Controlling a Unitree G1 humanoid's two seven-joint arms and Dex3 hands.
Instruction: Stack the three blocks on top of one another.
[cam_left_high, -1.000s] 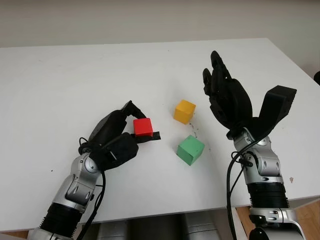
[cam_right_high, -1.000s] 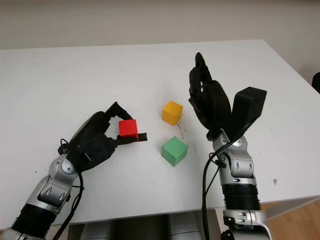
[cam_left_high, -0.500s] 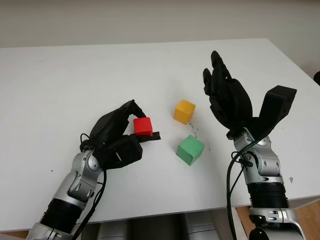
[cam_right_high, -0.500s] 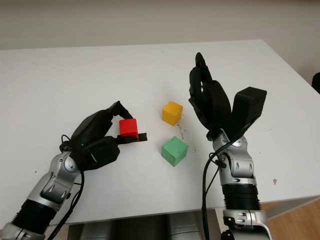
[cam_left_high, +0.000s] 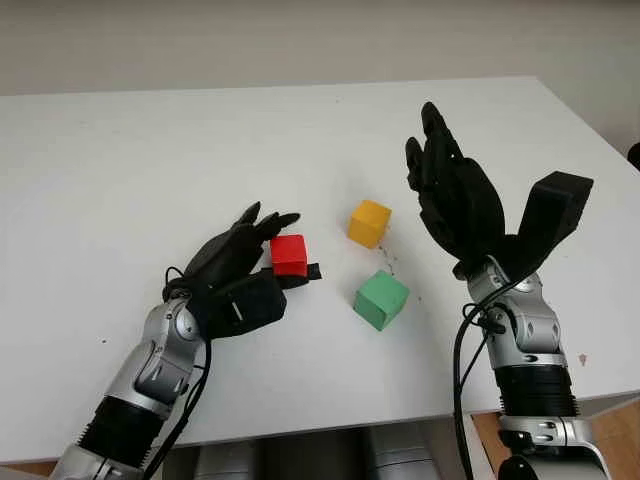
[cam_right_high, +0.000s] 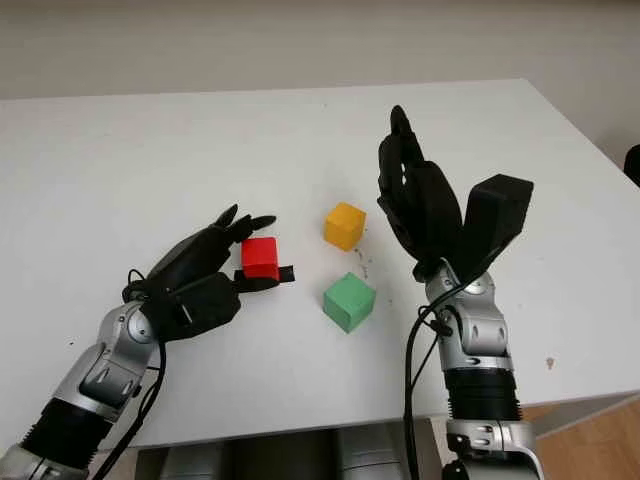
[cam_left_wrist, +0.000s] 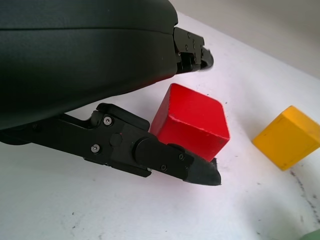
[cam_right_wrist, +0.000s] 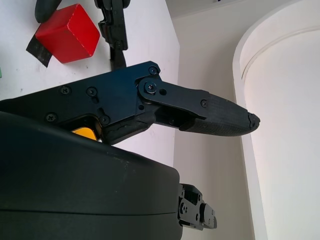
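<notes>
Three blocks lie apart on the white table (cam_left_high: 120, 150). The red block (cam_left_high: 289, 254) sits tilted between the left hand (cam_left_high: 240, 280) fingers, which are opening. The yellow block (cam_left_high: 369, 222) and green block (cam_left_high: 381, 299) are near. The right hand (cam_left_high: 455, 200) is raised, released.

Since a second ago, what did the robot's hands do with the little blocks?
The left hand uncurled its upper fingers from over the small red cube, so they now stretch out beside it. Its thumb lies against the cube's near side, so I cannot tell whether the cube is held. The red cube barely moved. The yellow cube, the green cube and the raised, open right hand stayed put.
</notes>
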